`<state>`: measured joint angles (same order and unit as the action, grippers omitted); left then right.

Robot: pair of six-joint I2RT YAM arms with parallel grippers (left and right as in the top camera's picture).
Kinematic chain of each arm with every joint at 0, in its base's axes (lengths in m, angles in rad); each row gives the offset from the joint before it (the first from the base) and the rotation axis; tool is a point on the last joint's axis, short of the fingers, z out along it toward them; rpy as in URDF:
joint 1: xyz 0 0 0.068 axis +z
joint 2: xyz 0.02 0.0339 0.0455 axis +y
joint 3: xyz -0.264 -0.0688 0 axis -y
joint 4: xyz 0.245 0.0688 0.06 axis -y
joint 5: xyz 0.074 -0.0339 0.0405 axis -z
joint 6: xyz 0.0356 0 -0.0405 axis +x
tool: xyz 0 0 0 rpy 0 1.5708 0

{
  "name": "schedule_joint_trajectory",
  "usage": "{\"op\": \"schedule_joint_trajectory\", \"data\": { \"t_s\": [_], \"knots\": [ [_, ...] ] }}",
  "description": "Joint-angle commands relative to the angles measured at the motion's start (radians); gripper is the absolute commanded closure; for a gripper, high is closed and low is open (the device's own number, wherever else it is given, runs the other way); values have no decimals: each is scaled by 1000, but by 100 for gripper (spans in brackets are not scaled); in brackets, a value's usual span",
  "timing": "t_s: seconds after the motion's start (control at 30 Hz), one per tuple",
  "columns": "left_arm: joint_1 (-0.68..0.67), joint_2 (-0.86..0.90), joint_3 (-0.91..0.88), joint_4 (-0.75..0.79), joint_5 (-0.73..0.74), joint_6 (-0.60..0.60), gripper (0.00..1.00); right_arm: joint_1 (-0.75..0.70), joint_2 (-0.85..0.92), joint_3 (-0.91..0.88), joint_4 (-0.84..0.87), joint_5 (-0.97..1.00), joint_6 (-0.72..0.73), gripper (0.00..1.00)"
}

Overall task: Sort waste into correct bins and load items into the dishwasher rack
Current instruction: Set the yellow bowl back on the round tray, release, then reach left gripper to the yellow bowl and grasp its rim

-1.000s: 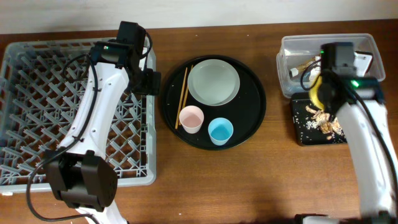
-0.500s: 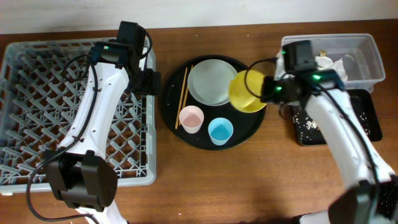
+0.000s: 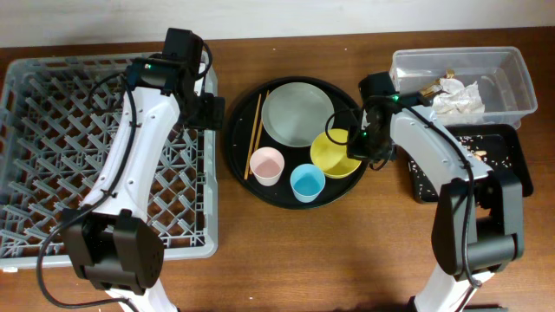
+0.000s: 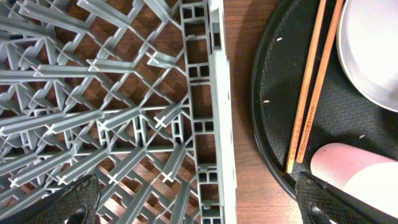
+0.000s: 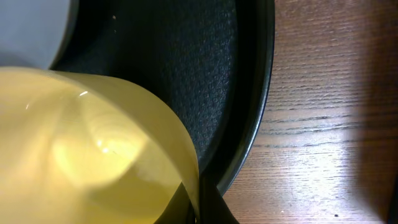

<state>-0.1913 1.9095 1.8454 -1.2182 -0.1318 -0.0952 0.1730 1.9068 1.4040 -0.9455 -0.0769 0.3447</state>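
Observation:
My right gripper (image 3: 362, 146) is shut on the rim of the small yellow bowl (image 3: 335, 154), low over the right side of the round black tray (image 3: 357, 178); the bowl fills the lower left of the right wrist view (image 5: 81, 149). The tray also holds the pale grey plate (image 3: 297, 113), pink cup (image 3: 267, 165), light blue cup (image 3: 307, 182) and chopsticks (image 3: 257, 132). My left gripper (image 3: 211, 113) is open and empty over the right wall of the grey dishwasher rack (image 3: 52, 156), beside the chopsticks (image 4: 311, 87) and the pink cup (image 4: 354, 168). The white napkin (image 3: 455, 94) lies in the clear tub (image 3: 512, 65). Tan scraps lie in the black rectangular tray (image 3: 503, 156).
Bare wood table (image 3: 347, 260) runs along the front. A narrow strip of wood (image 4: 239, 124) separates the rack wall from the round tray. The round tray's rim (image 5: 258, 112) lies beside bare table at the right.
My right gripper has carried the yellow bowl from over the black rectangular tray leftward and down onto the round tray's right side. The left arm has not moved.

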Motion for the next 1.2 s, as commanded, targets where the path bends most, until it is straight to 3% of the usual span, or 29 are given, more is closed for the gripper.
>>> {"op": "schedule_joint_trajectory", "data": {
  "t_s": [0.0,0.07,0.1,0.23,0.4,0.47,0.53,0.57,0.7,1.0,1.17],
  "knots": [
    [2,8,-3,7,-3,-10,0,5,15,-14,5,11,5,71],
    [2,8,-3,6,12,-10,1,5,15,-14,4,11,5,46],
    [2,8,-3,7,26,-10,0,5,15,-14,4,11,5,41],
    [2,7,-3,10,39,-9,1,-7,6,23,-11,2,5,40],
    [2,7,4,11,162,60,0,-33,-63,312,-225,7,-32,37],
    [2,7,5,10,227,95,1,-38,-76,457,-339,7,-53,29],
    [-3,7,5,10,288,128,1,-44,-77,595,-433,11,-60,4],
    [-10,7,5,11,316,143,1,-50,-77,657,-463,11,-60,2],
    [-72,8,5,21,339,158,1,-107,-77,781,-512,10,-79,2],
    [-269,117,5,135,366,158,1,-341,-77,786,-610,10,-81,2],
    [-352,208,5,205,399,203,1,-370,-76,776,-637,14,-106,2]
  ]
}}
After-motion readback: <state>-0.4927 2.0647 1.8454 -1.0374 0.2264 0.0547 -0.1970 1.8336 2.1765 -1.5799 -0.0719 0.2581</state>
